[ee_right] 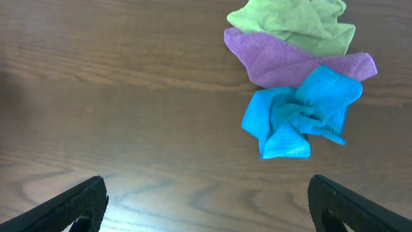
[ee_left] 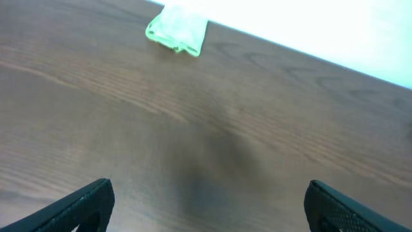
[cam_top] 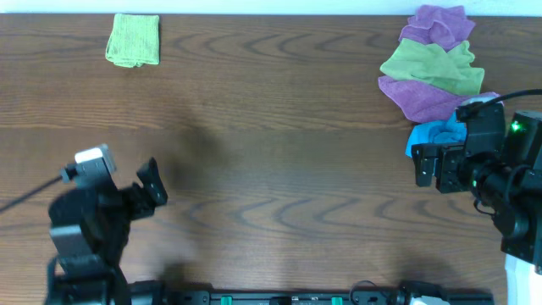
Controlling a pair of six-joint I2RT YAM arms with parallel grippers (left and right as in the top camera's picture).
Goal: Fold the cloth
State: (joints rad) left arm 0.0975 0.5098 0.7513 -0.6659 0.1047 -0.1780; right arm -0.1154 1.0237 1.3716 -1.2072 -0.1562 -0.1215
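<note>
Table (cam_top: 279,127): a folded green cloth (cam_top: 134,40) lies flat at its far left corner; at its far right edge a purple cloth (cam_top: 421,99) lies under a crumpled green cloth (cam_top: 430,66), with a bunched blue cloth (ee_right: 299,116) touching the purple one's near side. Left gripper (ee_left: 207,205) hangs over the table's near left part, fingers (ee_left: 90,205) spread wide, nothing between them. Right gripper (ee_right: 206,203) hangs over the table's near right part, just short of the blue cloth, likewise parted and empty.
</note>
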